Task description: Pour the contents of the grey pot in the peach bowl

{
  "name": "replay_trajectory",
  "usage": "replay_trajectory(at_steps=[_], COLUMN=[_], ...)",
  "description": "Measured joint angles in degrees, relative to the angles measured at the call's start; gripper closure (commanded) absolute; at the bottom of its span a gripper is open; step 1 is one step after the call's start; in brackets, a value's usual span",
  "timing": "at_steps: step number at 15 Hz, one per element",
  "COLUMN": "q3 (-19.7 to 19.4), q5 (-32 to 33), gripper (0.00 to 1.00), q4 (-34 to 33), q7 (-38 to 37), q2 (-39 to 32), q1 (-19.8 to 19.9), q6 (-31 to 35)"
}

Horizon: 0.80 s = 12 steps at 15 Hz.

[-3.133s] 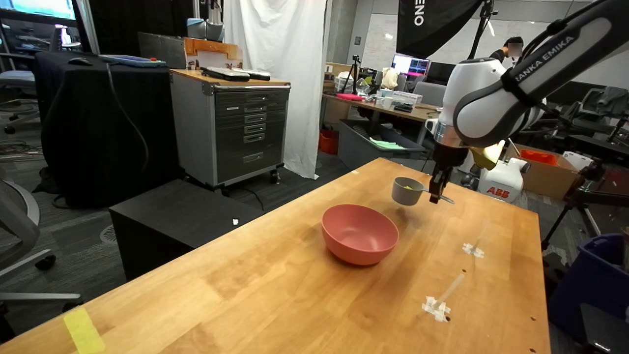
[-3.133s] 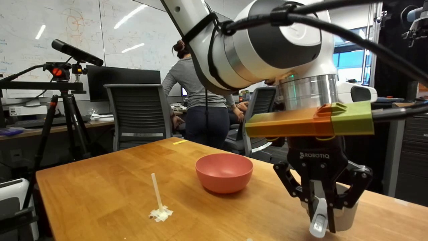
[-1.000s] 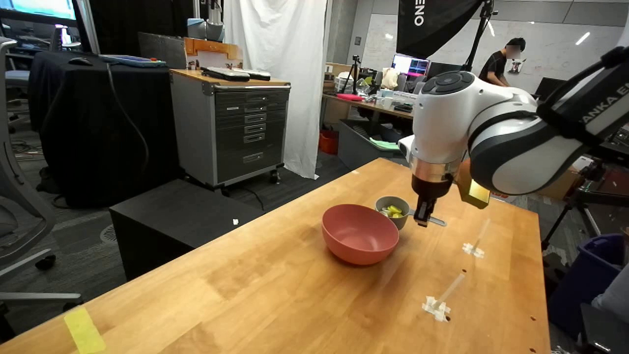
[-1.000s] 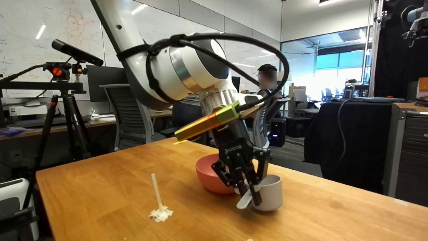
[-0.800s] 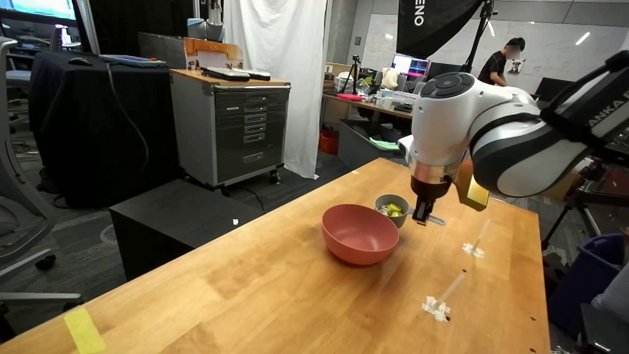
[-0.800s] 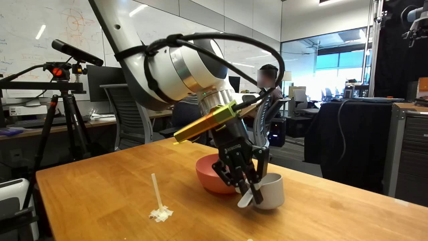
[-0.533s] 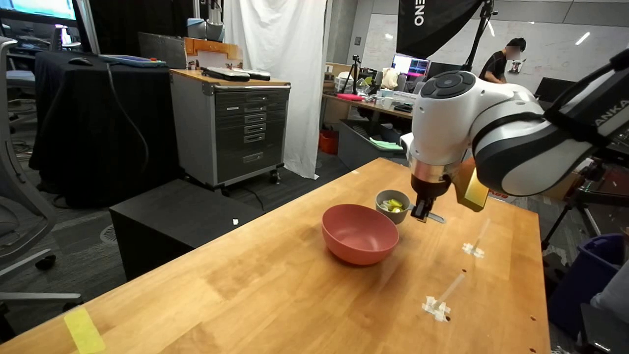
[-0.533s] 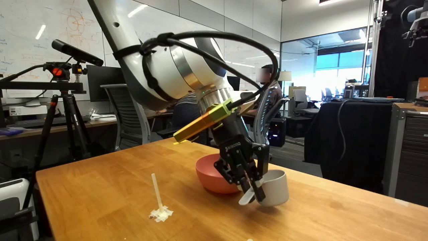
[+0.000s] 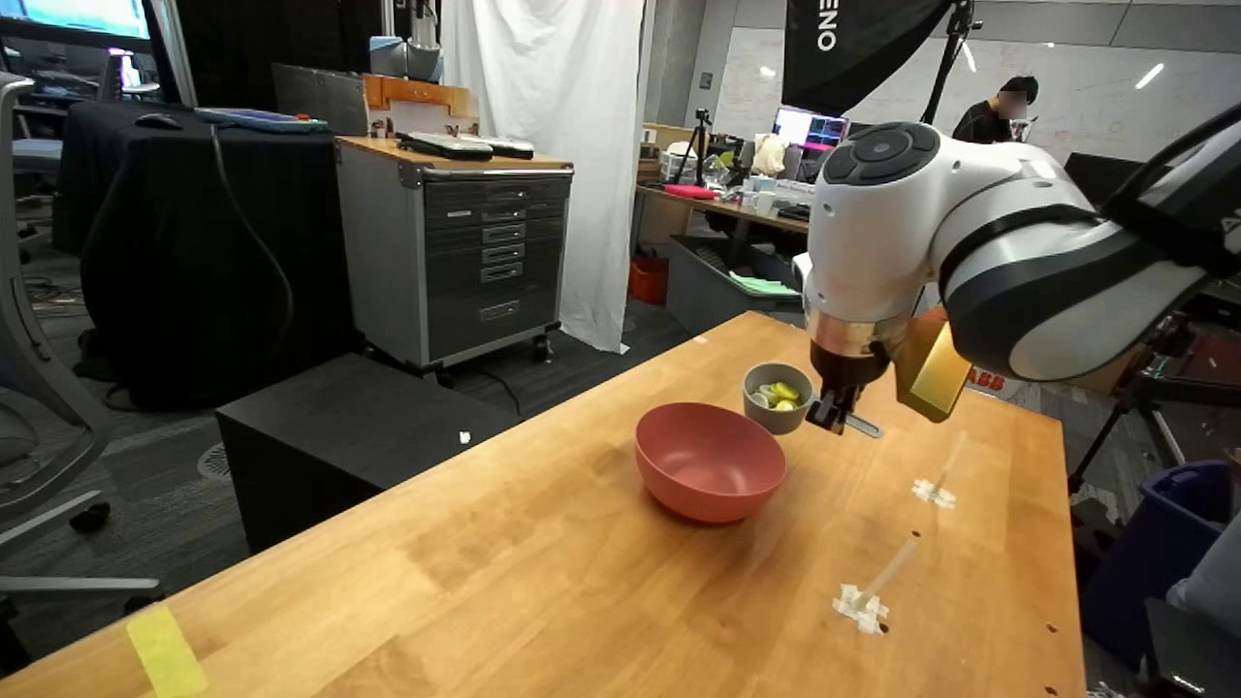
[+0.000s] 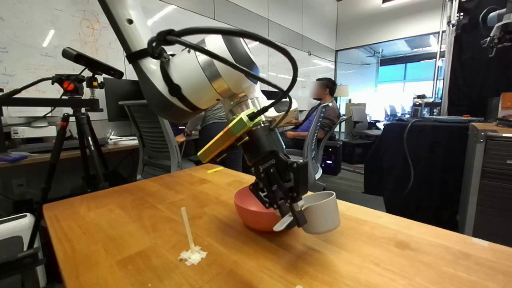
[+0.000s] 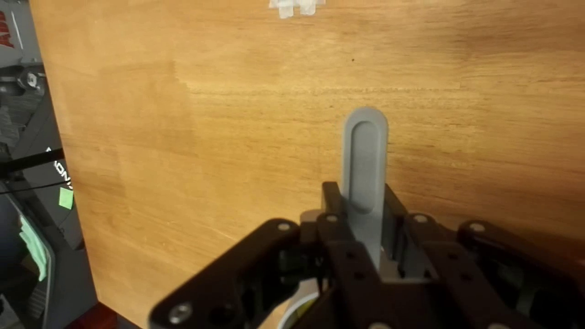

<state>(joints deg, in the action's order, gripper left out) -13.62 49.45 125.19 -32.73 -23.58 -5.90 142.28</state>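
Note:
My gripper (image 9: 832, 415) is shut on the handle of the grey pot (image 9: 778, 421) and holds it above the table, slightly tilted. The contents (image 9: 779, 396), yellow-green and whitish lumps, lie inside the pot. The peach bowl (image 9: 711, 475) stands upright on the table, close beside the pot; its inside looks bare. In an exterior view, the gripper (image 10: 291, 222) partly covers the bowl (image 10: 256, 214), and the pot (image 10: 324, 214) hangs to its right. In the wrist view, the handle (image 11: 365, 164) lies between the fingers (image 11: 364, 196); most of the pot is hidden and the bowl is out of view.
Translucent sticks (image 9: 887, 572) (image 10: 187, 228) stand up from white tape patches on the wooden table (image 9: 543, 543). Yellow tape (image 9: 165, 650) marks a table corner. A black box (image 9: 359, 436) and a drawer cabinet (image 9: 465, 262) stand beyond the table edge.
Over about three seconds, my gripper has carried the pot across to beside the bowl and the arm has tilted. In the last second, the pot has risen somewhat. The bowl has not moved.

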Motion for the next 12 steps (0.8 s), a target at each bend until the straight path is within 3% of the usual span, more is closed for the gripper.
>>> replay_trajectory(at_steps=[6,12], q3=[2.15,5.41], q5=[5.47,9.75], gripper=[0.93,0.93], q4=[0.15,0.14], q7=[-10.05,-18.5], q2=[0.04,0.04], q1=[-2.74,-3.09], q6=[-5.51,-12.16])
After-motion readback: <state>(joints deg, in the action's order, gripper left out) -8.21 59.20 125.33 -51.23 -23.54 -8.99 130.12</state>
